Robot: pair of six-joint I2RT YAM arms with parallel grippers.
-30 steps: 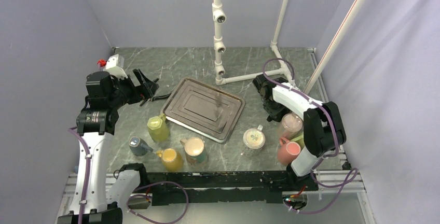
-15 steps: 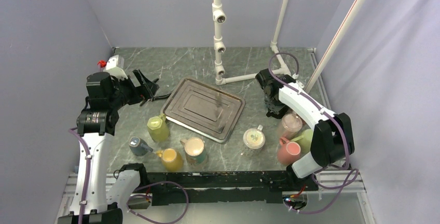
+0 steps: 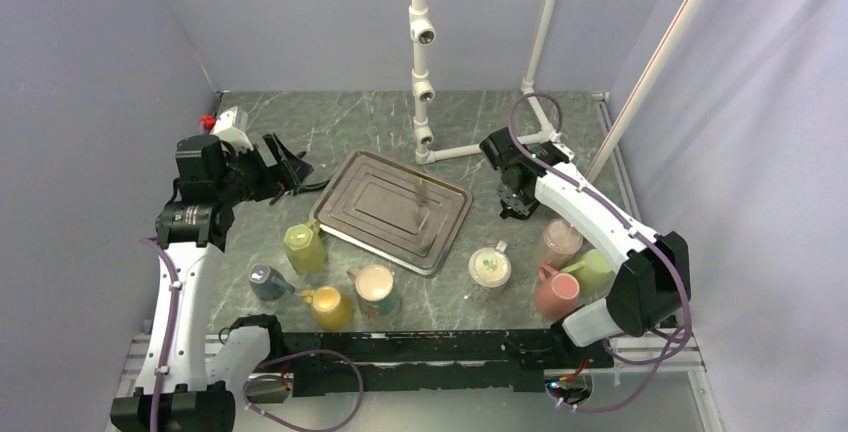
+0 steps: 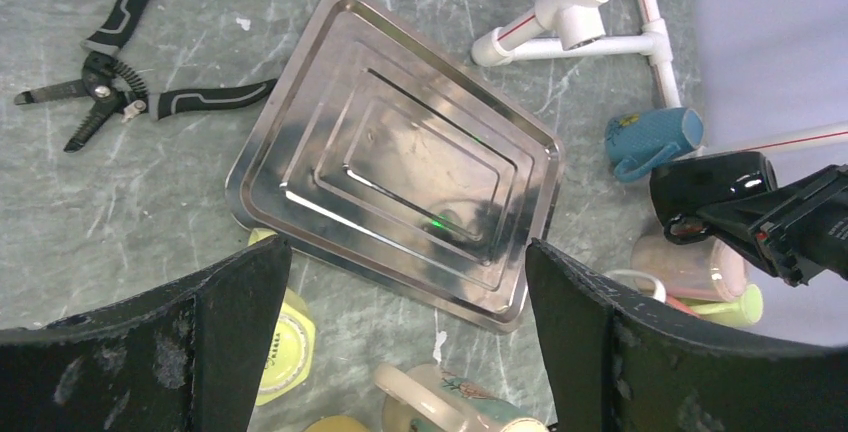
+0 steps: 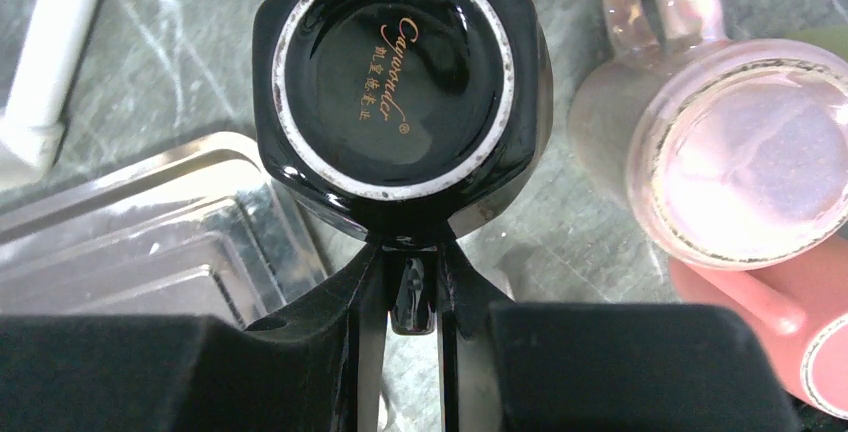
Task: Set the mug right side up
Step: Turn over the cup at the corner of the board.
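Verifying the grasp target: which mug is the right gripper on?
The black mug, the only black one, base with gold lettering facing the wrist camera; the right gripper is shut on its handle.

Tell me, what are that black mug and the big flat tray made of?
Black mug: probably glazed ceramic. It is glossy with sharp reflections, a paler, unglazed-looking ring circles its base, and a gold maker's mark is printed there. Tray: likely metal, perhaps stainless steel. It is silvery and mirror-like, with smeary reflections and stamped stepped ridges. Neither can be confirmed by sight alone.
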